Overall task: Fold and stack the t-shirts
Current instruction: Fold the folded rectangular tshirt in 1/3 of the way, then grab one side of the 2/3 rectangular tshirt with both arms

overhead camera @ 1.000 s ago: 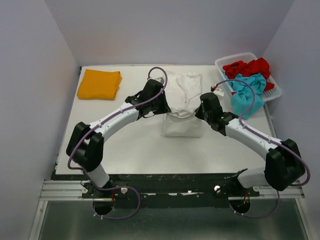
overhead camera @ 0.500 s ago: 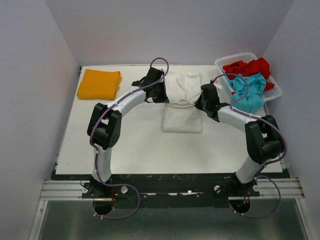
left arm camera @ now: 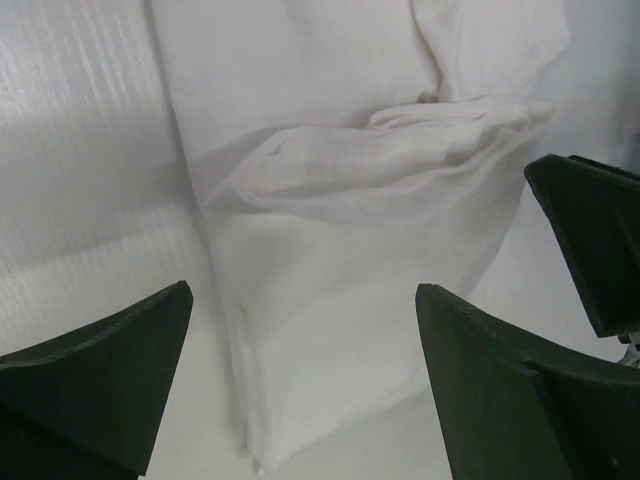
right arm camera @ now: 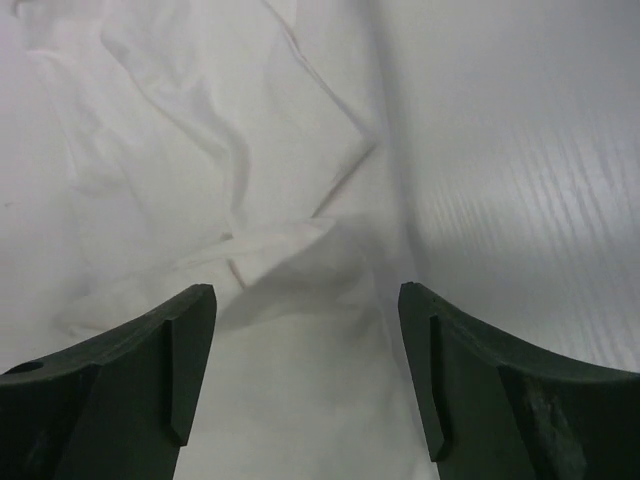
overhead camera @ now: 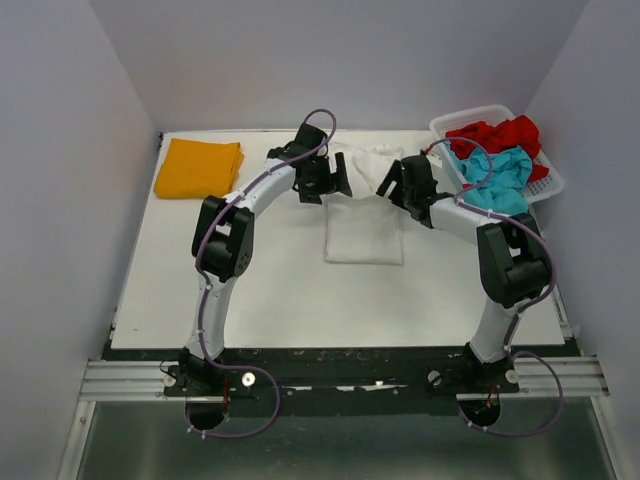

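At the middle of the table [overhead camera: 270, 290], white t-shirt [overhead camera: 365, 235]: near part flat in a neat rectangle, far part bunched and creased toward the back edge. Over that bunched part, left gripper [overhead camera: 338, 182] at the shirt's left side and right gripper [overhead camera: 388, 182] at its right, both spread wide. In both wrist views, dark fingers [left arm camera: 100, 350] well apart above wrinkled white cloth. At the far left corner, orange-yellow t-shirt [overhead camera: 198, 167], folded flat, well apart from the white one. At the far right, basket [overhead camera: 470, 115] with red t-shirt [overhead camera: 495, 133] and teal t-shirt [overhead camera: 492, 180] heaped inside, teal cloth draped over the near rim.
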Controlling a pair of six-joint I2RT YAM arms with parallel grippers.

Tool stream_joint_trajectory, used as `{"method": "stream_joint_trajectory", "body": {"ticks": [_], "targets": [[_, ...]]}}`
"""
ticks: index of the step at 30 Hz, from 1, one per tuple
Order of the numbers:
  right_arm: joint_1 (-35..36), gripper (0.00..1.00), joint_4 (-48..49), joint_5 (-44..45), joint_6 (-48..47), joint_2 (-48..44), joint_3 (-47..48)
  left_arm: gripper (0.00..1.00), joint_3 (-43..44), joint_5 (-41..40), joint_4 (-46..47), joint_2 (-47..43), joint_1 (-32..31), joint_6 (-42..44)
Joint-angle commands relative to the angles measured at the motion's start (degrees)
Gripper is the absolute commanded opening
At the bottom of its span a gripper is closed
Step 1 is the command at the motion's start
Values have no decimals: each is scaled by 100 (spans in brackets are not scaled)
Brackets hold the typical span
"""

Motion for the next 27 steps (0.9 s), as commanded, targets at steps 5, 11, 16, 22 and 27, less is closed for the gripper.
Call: {"method": "stream_joint_trajectory", "body": {"ticks": [5, 11, 16, 22, 27], "targets": [[-46, 100, -6, -591, -113, -817, -77, 98, -505, 3, 44, -1344, 40, 124], [-48, 100, -89, -1258, -42, -1929, -1540, 99, -3160, 83, 1016, -2905, -75, -85], [-48, 100, -185, -1175, 504, -2782, -2677, 98, -4475, 413, 1690, -3245, -213, -395], [-47, 100, -331, -1332, 685, -2633, -2936, 97, -4540, 709, 1941, -2716, -300, -561], [-46, 89, -355, -1703, 666, -2333, -2883, 83, -4299, 532, 1722, -2312, -302, -552]]}}
